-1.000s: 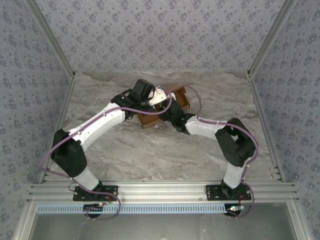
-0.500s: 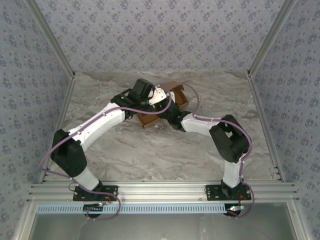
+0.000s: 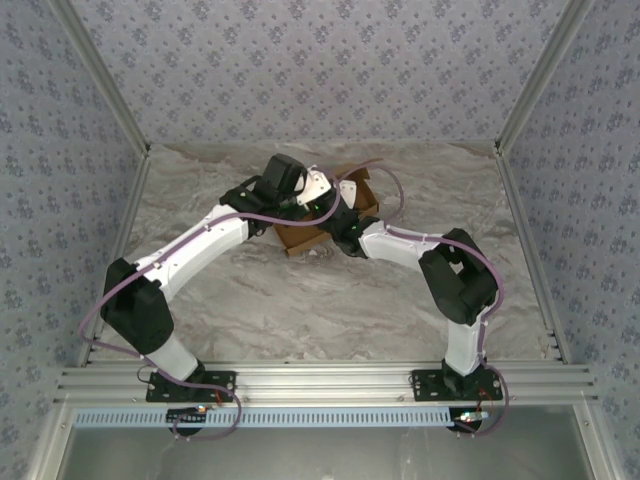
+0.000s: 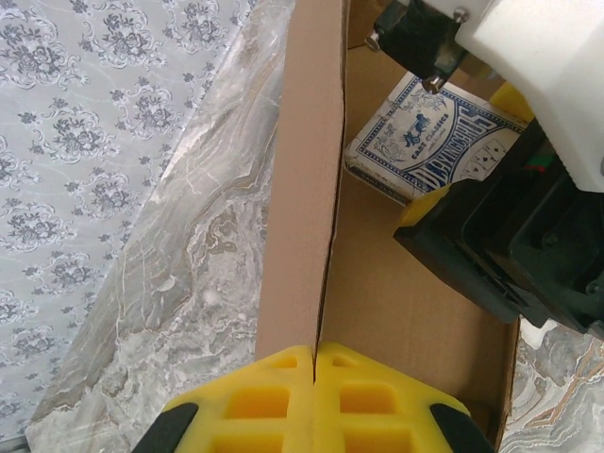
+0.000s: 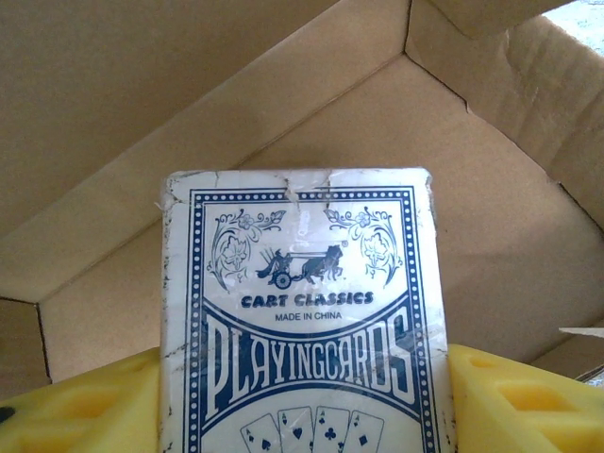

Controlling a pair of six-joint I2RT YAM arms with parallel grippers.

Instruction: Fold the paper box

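Note:
The paper box (image 3: 300, 240) is a brown cardboard tray at the middle of the far table, its walls partly raised. My left gripper (image 3: 316, 199) is shut on the top edge of one upright wall (image 4: 304, 189), which runs straight into the seam between the yellow fingers (image 4: 274, 396). My right gripper (image 3: 341, 216) reaches inside the box. It is shut on a blue-and-white card packet (image 5: 302, 321), whose sides touch both yellow pads (image 5: 94, 406). That packet (image 4: 425, 142) sits low over the box floor (image 4: 406, 302). In the top view both arms hide much of the box.
The table (image 3: 300, 300) has a marbled grey surface, bounded by patterned walls on three sides and a metal rail (image 3: 320, 385) at the near edge. The two wrists crowd together over the box, and a purple cable (image 3: 392, 200) loops past its right side.
The right gripper has turned inside the box with the packet. The box's right side has hardly moved and looks as wide as before. The left gripper has stayed clamped on the wall.

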